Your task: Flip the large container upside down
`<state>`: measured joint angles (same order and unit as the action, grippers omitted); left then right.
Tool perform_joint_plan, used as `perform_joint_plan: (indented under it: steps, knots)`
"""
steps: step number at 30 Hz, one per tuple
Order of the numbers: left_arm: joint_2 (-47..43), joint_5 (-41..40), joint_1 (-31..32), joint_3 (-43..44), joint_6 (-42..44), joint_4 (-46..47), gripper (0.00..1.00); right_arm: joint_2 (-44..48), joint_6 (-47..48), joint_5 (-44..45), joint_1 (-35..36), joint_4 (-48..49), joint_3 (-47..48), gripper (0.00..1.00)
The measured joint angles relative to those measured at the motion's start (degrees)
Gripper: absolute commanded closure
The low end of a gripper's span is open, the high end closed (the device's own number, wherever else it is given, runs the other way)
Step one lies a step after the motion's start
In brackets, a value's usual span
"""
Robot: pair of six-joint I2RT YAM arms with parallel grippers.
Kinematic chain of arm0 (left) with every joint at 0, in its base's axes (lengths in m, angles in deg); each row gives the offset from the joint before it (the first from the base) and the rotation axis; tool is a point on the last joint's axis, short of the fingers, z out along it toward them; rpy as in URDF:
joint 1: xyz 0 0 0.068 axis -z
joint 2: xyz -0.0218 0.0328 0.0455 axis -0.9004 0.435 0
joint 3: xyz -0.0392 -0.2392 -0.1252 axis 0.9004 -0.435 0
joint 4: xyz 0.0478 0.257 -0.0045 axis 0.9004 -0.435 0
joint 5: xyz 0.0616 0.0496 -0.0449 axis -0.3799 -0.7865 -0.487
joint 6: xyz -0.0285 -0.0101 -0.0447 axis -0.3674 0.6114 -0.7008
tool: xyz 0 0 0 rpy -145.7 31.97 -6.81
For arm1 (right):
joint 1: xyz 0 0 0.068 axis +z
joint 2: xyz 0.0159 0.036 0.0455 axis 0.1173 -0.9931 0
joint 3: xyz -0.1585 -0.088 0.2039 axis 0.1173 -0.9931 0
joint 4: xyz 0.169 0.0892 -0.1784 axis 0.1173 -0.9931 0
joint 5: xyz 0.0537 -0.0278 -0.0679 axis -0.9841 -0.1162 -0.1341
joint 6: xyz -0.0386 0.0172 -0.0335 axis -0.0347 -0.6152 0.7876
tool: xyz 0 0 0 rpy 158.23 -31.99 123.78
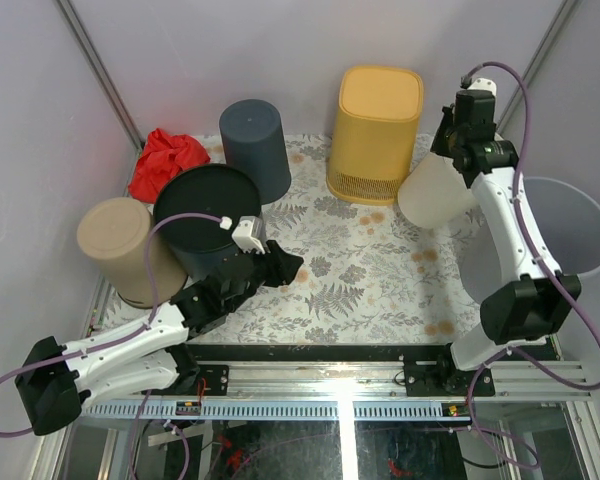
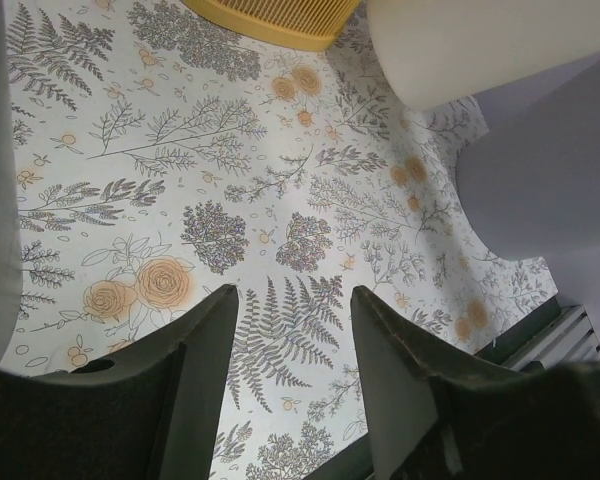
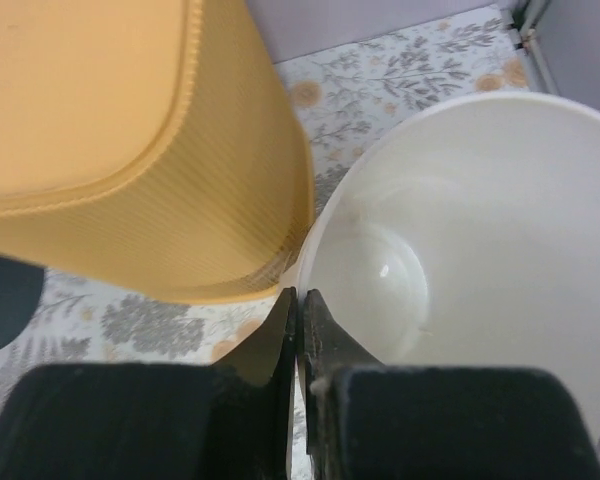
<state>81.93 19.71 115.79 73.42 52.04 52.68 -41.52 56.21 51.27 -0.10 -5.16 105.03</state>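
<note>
1. Six containers: yellow bin (image 1: 375, 130) at 12 o'clock, slate bin (image 1: 255, 145) at 11, black bin (image 1: 205, 215) and tan bin (image 1: 120, 245) near 9, white bin (image 1: 435, 190) at 2, translucent bin (image 1: 560, 240) at 3.
2. One red cloth (image 1: 168, 160), at 10 o'clock.
3. Two arms, left arm (image 1: 130, 350) and right arm (image 1: 515, 215), each with one gripper: left gripper (image 2: 295, 300), right gripper (image 3: 300, 298).

Near rim of the white container (image 3: 480, 230) held in the right pincer (image 3: 298, 300); yellow bin (image 3: 130, 130) partly beyond the frame's edge.
</note>
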Motion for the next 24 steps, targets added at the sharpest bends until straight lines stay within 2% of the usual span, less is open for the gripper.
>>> perform_joint_plan:
  steps: [13,24]
  knots:
    - [-0.9,-0.2,-0.7,-0.2,0.0,-0.1,0.51,11.6,-4.2,-13.7,2.6,-5.5,-3.7,1.00]
    - [-1.1,-1.0,-1.0,-0.6,-1.4,-0.4,0.51,19.0,-7.4,-27.6,8.2,-2.0,-16.5,1.00]
